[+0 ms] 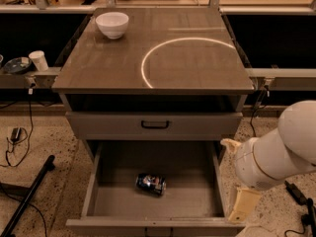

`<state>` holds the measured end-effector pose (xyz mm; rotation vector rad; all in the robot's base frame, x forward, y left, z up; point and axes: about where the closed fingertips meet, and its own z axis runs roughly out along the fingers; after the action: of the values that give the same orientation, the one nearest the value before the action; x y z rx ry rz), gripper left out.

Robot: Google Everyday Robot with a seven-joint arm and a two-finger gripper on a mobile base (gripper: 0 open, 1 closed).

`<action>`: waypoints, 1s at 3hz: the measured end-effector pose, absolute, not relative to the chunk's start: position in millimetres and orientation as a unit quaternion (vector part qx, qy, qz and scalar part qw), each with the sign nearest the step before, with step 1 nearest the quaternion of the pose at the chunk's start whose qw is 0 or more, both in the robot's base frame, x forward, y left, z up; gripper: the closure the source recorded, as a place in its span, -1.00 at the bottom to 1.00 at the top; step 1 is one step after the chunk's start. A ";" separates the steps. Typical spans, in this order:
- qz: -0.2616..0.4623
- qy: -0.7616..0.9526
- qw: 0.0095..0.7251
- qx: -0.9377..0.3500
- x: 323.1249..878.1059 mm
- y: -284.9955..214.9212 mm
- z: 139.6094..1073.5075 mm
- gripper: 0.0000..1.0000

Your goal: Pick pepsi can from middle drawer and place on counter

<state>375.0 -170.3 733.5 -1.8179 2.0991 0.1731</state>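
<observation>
One pepsi can (151,183) to fetch. It lies on its side on the floor of the open middle drawer (192,199), slightly left of centre and toward the front, touching no wall.

Gripper (241,205) is low right, just outside the drawer's right wall near the front corner and well apart from the can. Nothing visibly in it. How wide it's open: fully.

Handling, my read:
- Light, though full or empty isn't knowable from here.
- Thin metal wall, dents if squeezed hard.
- Smooth and round, so it'll roll or slip if nudged off-axis.
- Best hold is from above, across the body at mid-length, with moderate force. Stay off the silvery ends.

Further back are the closed drawer front (197,125) with its black bar handle, then the counter (192,78) with a bright curved reflection. A white bowl (112,23) sits at its far left corner, and the bare right half looks like the easy drop zone.

Hard to see:
- The white arm (279,149) bulks over the wrist and runs out of frame on the right.
- The drawer's front lip is cropped at the bottom edge.
- The slot under the counter is dark.
- The can's label is unreadable.
</observation>
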 end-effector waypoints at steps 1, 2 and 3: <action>0.083 0.736 0.177 -0.648 366.1 -155.7 689.8 -1.00; 0.083 0.736 0.177 -0.649 366.8 -155.6 688.7 -1.00; 0.088 0.732 0.177 -0.652 374.9 -152.0 673.8 -1.00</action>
<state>374.9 -152.0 673.8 -1.8447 2.0717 0.2497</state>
